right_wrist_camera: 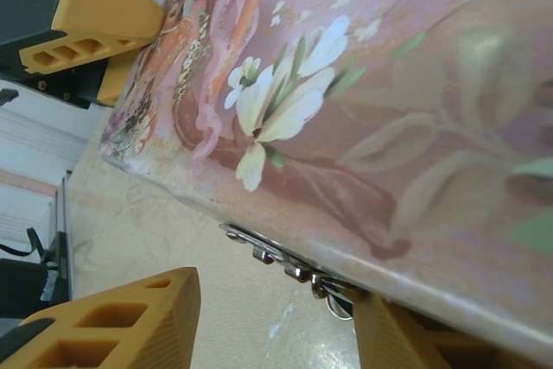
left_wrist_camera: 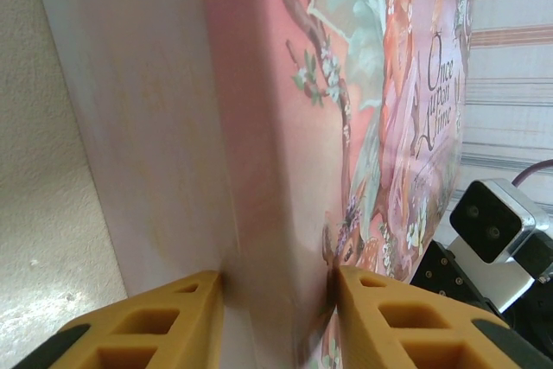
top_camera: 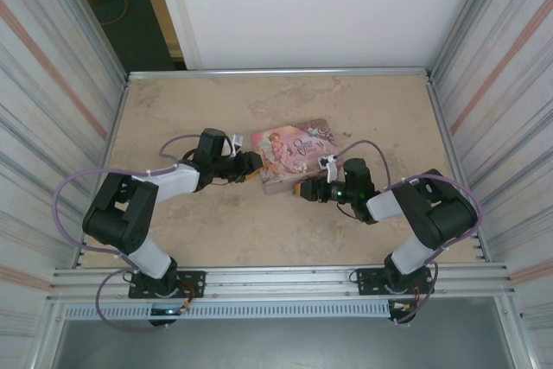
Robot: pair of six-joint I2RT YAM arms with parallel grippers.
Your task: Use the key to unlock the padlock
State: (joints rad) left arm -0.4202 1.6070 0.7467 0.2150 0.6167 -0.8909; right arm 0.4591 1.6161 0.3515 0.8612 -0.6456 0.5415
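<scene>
The left end effector (left_wrist_camera: 276,278) grips one edge of the pink tin (top_camera: 292,155). The right end effector (right_wrist_camera: 275,291) is at the tin's metal clasp, jaws open. Unlocking appears not yet begun.

Pink tin (top_camera: 292,155) – pastel fairy print, dark script lettering, white blossom (right_wrist_camera: 285,101) with green leaves. Yellow-orange fingers (left_wrist_camera: 164,326). Beige table (top_camera: 259,231), faintly mottled. Black-and-white arms (top_camera: 121,213) – lilac cables (top_camera: 86,175) at 9 o'clock. Pale grey ribbed walls (top_camera: 52,84) at 3 and 9, orange stripe.
</scene>
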